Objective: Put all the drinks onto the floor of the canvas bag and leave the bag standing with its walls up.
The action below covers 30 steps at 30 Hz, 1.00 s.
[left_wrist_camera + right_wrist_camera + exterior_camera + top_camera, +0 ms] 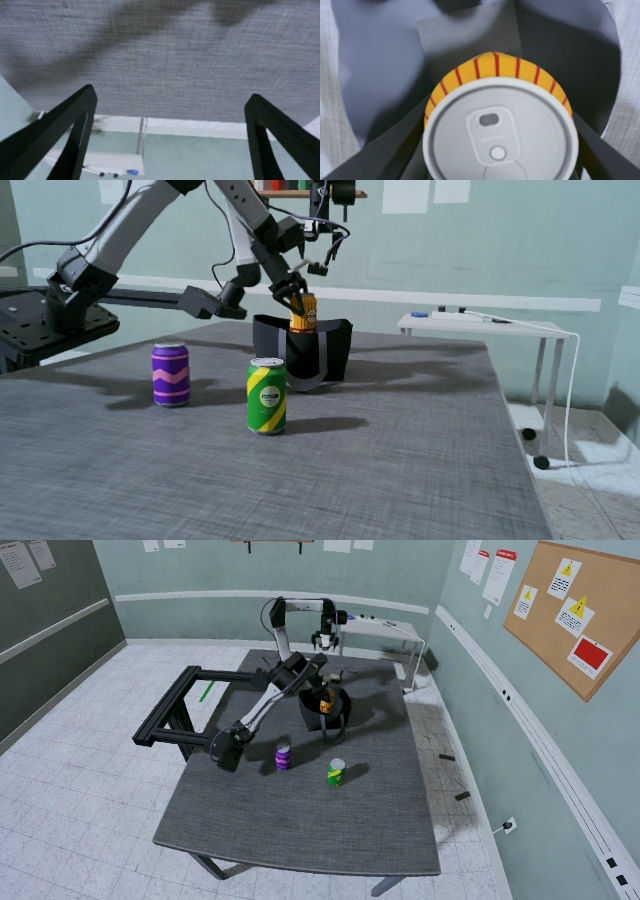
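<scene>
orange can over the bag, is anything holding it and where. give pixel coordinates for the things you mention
Yes, the right gripper (295,299) holds the orange can (326,703) (304,314) (500,128) by its sides, near the top.

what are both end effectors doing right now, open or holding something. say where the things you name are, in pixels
Left end effector (326,646) (170,98): open, nothing between its fingers.
Right end effector (298,300): closed on the orange can (326,704) (304,314) (501,132), held upright partly inside the bag (312,717) (339,352) (368,52).
</scene>
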Tool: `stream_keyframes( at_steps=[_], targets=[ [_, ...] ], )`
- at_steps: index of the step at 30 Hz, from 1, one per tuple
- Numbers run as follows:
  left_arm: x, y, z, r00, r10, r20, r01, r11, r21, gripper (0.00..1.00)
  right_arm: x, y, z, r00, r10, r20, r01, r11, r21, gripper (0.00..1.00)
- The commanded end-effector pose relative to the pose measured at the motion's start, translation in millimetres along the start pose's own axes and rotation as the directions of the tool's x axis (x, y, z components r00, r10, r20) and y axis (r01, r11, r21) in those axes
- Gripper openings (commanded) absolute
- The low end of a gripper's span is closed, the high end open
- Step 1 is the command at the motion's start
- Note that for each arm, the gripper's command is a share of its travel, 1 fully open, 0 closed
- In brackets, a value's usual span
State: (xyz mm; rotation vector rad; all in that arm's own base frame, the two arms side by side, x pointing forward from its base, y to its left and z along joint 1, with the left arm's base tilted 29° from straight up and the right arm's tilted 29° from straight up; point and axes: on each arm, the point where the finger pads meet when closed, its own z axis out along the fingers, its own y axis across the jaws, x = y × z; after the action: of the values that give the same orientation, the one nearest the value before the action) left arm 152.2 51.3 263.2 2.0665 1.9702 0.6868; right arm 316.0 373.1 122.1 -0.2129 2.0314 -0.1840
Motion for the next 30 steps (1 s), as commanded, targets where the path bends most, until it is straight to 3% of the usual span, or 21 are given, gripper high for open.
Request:
stream_keyframes(
  at_steps=[1, 2, 6, 8, 11, 14, 17, 19, 23, 26, 28, 30],
  targets=[
    [0, 3, 1, 1.0, -0.003, -0.006, 0.003, 1.0, -0.013, 1.0, -9, 10, 3, 0.997, 0.059, 0.044, -0.058, 0.998, -0.033, 0.7],
    [0, 3, 1, 1.0, -0.003, -0.006, 0.003, 1.0, -0.013, 1.0, 3, 8, 17, 0.999, 0.042, 0.02, -0.041, 0.999, -0.016, 0.7],
    [0, 3, 1, 1.0, -0.003, -0.006, 0.003, 1.0, -0.013, 1.0, -15, 7, 4, 0.996, 0.07, 0.062, -0.069, 0.997, -0.025, 0.7],
    [0, 3, 1, 1.0, -0.003, -0.006, 0.003, 1.0, -0.013, 1.0, 0, 3, 21, 0.998, 0.052, 0.043, -0.052, 0.999, 0.005, 0.7],
    [0, 3, 1, 1.0, -0.003, -0.006, 0.003, 1.0, -0.013, 1.0, 1, 11, 15, 0.998, 0.048, 0.045, -0.047, 0.999, -0.026, 0.7],
    [0, 3, 1, 1.0, -0.003, -0.006, 0.003, 1.0, -0.013, 1.0, -1, 4, 25, 0.997, 0.062, 0.045, -0.062, 0.998, -0.006, 0.7],
    [0, 3, 1, 1.0, -0.003, -0.006, 0.003, 1.0, -0.013, 1.0, -12, 1, 18, 0.995, 0.082, 0.06, -0.082, 0.997, -0.007, 0.7],
    [0, 3, 1, 1.0, -0.003, -0.006, 0.003, 1.0, -0.013, 1.0, 17, 21, 15, 0.999, 0.018, 0.047, -0.016, 0.999, -0.034, 0.7],
    [0, 3, 1, 1.0, -0.003, -0.006, 0.003, 1.0, -0.013, 1.0, -3, 2, 28, 0.996, 0.074, 0.056, -0.073, 0.997, -0.01, 0.7],
    [0, 3, 1, 1.0, -0.003, -0.006, 0.003, 1.0, -0.013, 1.0, 10, 10, 27, 0.998, 0.053, 0.047, -0.051, 0.998, -0.032, 0.7],
    [0, 3, 1, 1.0, -0.003, -0.006, 0.003, 1.0, -0.013, 1.0, 14, 6, 41, 0.998, 0.052, 0.039, -0.052, 0.999, -0.005, 0.7],
    [0, 3, 1, 1.0, -0.003, -0.006, 0.003, 1.0, -0.013, 1.0, 6, 4, 33, 0.996, 0.067, 0.054, -0.066, 0.998, -0.018, 0.7]
  ],
)
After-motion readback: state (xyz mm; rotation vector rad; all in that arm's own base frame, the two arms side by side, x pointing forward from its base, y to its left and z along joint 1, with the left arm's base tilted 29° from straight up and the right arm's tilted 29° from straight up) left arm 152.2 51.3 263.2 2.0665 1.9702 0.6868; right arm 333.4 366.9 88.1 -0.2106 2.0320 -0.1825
